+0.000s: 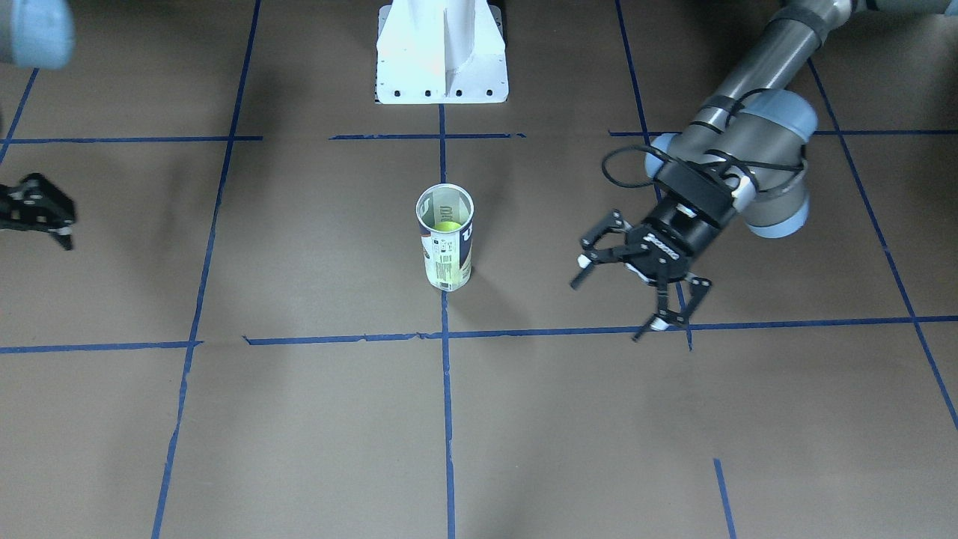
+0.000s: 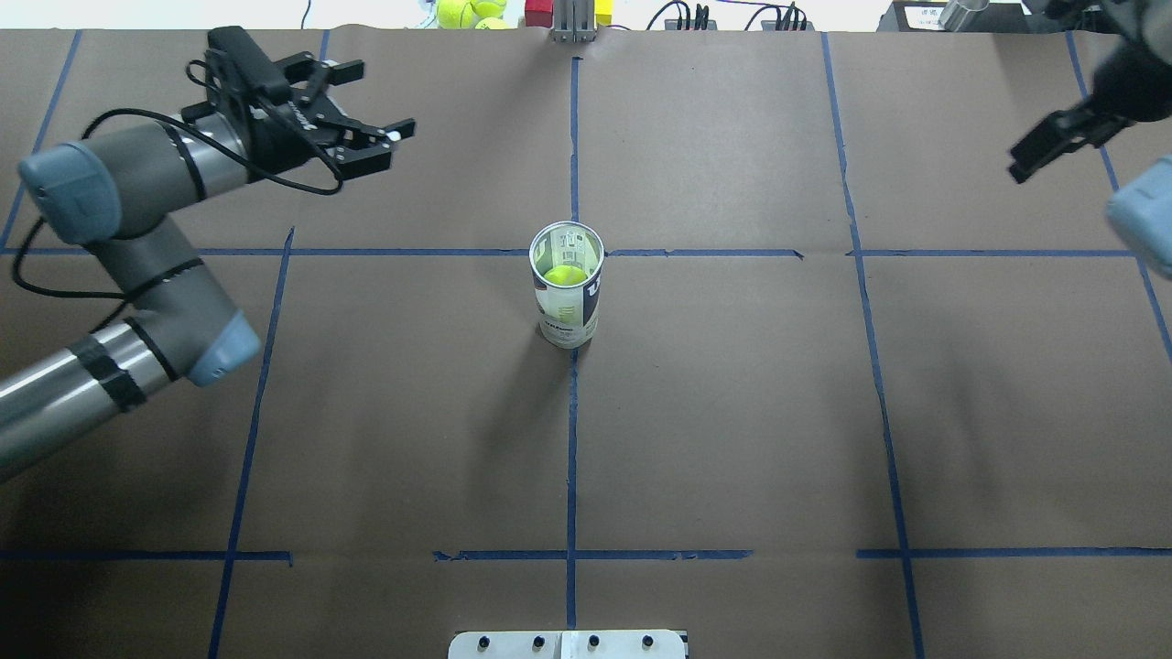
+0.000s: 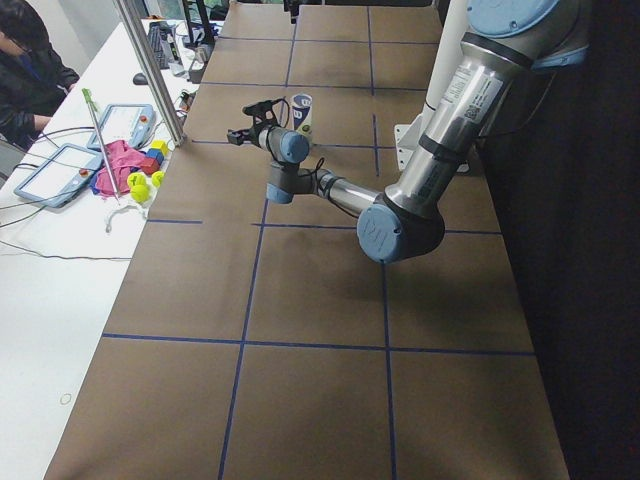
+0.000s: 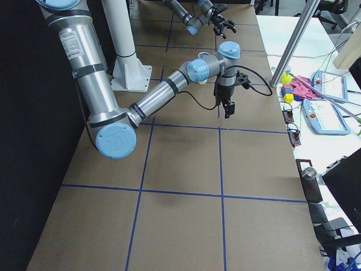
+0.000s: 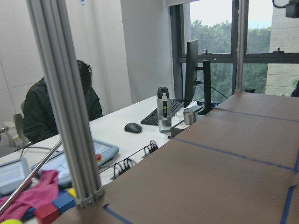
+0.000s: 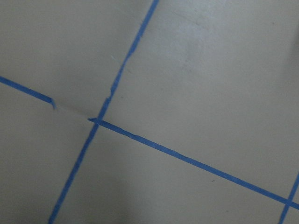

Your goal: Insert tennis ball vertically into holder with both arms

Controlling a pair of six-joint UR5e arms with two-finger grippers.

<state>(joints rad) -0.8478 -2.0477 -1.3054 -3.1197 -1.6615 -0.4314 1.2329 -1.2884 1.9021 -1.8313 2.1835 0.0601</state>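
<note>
- White pedestal base (image 2: 568,643) sits closest, at six o'clock from the can, on the near edge of the brown paper-covered table (image 2: 732,412).
- Slim clear-plastic tennis-ball holder (image 2: 568,307) with a white and navy label stands upright at table centre on the middle blue tape line (image 2: 571,439). Its mouth opens upward and neither arm touches it.
- Yellow-green tennis ball (image 2: 565,274) lies inside the holder, seen through the mouth.
- Black left gripper (image 2: 375,101) on the silver-grey left arm (image 2: 137,183) hangs at ten o'clock, well apart from the holder, fingers spread wide and holding nothing.
- Black right gripper (image 2: 1053,146) hangs at two o'clock, well apart. Its fingers are spread wide and holding nothing.
- Loose yellow-green balls (image 2: 467,11) lie past the far edge, near twelve o'clock.
</note>
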